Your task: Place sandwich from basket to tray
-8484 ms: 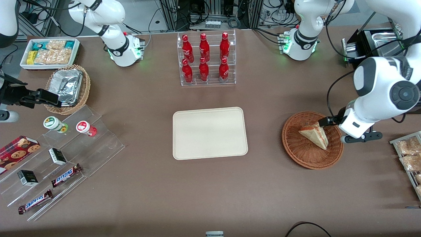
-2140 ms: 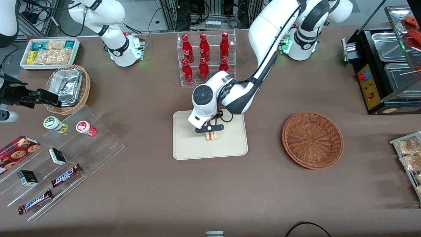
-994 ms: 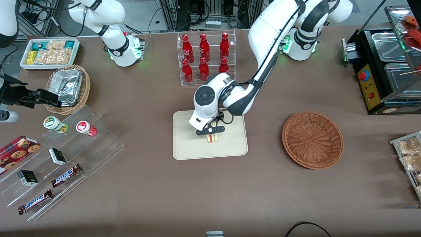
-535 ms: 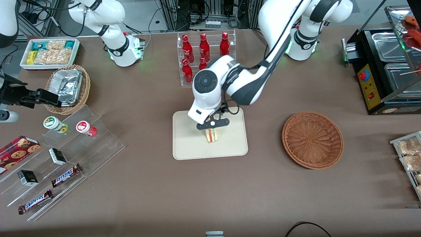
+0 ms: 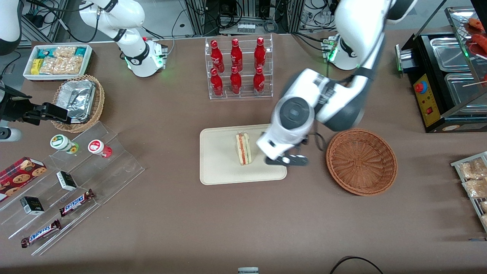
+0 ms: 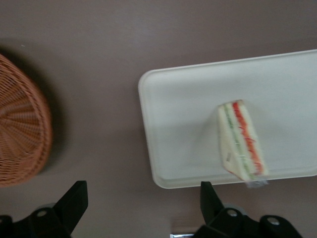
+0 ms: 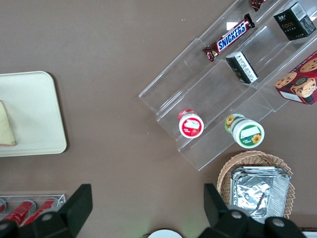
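Note:
The sandwich (image 5: 242,148) stands on edge on the cream tray (image 5: 217,167), its red and green filling facing up; it also shows in the left wrist view (image 6: 242,141) on the tray (image 6: 183,99) and partly in the right wrist view (image 7: 6,126). The reddish-brown basket (image 5: 361,161) is empty and lies toward the working arm's end of the table; its rim shows in the left wrist view (image 6: 22,131). My left gripper (image 5: 286,160) is open and empty, raised above the tray's edge between the sandwich and the basket.
A clear rack of red bottles (image 5: 237,68) stands farther from the front camera than the tray. A tan basket with a foil container (image 5: 78,99), a white snack bin (image 5: 57,61) and a clear stepped shelf with snacks (image 5: 68,182) lie toward the parked arm's end.
My gripper let go of the sandwich, rose, and swung away toward the basket. The sandwich was in the basket earlier and now stands on the tray.

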Robot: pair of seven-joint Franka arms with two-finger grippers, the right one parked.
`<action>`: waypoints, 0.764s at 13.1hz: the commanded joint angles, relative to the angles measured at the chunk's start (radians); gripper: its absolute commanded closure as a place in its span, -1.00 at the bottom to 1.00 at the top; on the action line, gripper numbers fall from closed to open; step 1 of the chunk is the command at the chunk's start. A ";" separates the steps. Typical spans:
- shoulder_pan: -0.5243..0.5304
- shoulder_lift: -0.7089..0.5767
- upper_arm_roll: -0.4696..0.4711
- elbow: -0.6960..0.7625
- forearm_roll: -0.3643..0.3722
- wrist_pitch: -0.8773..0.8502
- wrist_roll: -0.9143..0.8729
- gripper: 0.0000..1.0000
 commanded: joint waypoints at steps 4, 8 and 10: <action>0.265 -0.169 -0.010 -0.099 0.005 -0.135 0.376 -1.00; 0.406 -0.287 -0.008 -0.191 0.011 -0.163 0.491 -1.00; 0.429 -0.363 -0.005 -0.259 0.013 -0.163 0.490 -1.00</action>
